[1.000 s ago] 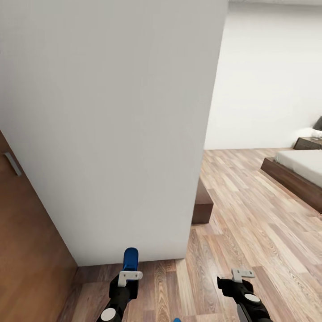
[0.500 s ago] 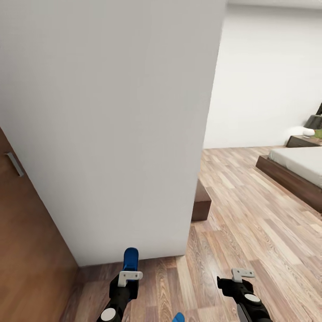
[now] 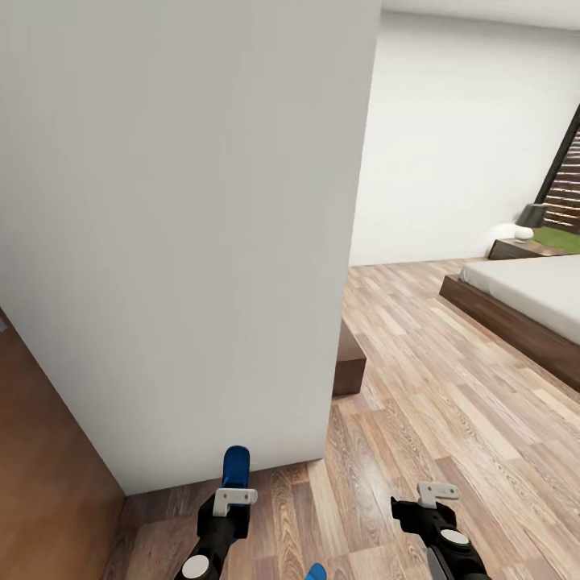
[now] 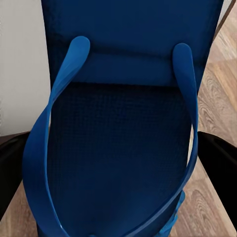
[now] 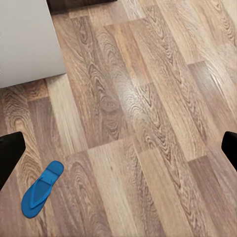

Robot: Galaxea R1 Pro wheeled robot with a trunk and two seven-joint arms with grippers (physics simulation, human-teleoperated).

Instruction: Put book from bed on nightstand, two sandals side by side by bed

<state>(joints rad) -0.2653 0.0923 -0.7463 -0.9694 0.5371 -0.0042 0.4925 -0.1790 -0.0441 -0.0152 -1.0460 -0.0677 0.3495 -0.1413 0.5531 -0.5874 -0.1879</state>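
Sandal [image 4: 121,143] one is clamped in the left claw [image 3: 234,493], heel end sticking up above the fingers in the head view; the wrist view has its blue sole and straps right up close. Sandal two [image 5: 42,189] lies flat on the wood floor [image 3: 451,419] just by the robot, its tip at the bottom edge of the head view [image 3: 316,573]. Right claw [image 3: 431,493] holds nothing, fingers apart over bare planks.

A white wall corner [image 3: 185,242] stands directly ahead. The bed [image 3: 532,302] is well off to the right, with a nightstand [image 3: 515,248] beyond it near the window. Book not made out on the mattress from here.

Step in hand, as I judge it: carry the held sandal to the bedside. To do it well:
- swing the base right, clear of the wall corner and the dark low block [image 3: 348,369] at its foot
- keep the left grip firm; the sandal is floppy
- consider grabbing the floor sandal with the free right claw before leaving, saves a return trip
- set both down flat, parallel, toes the same way, just beside the bed frame
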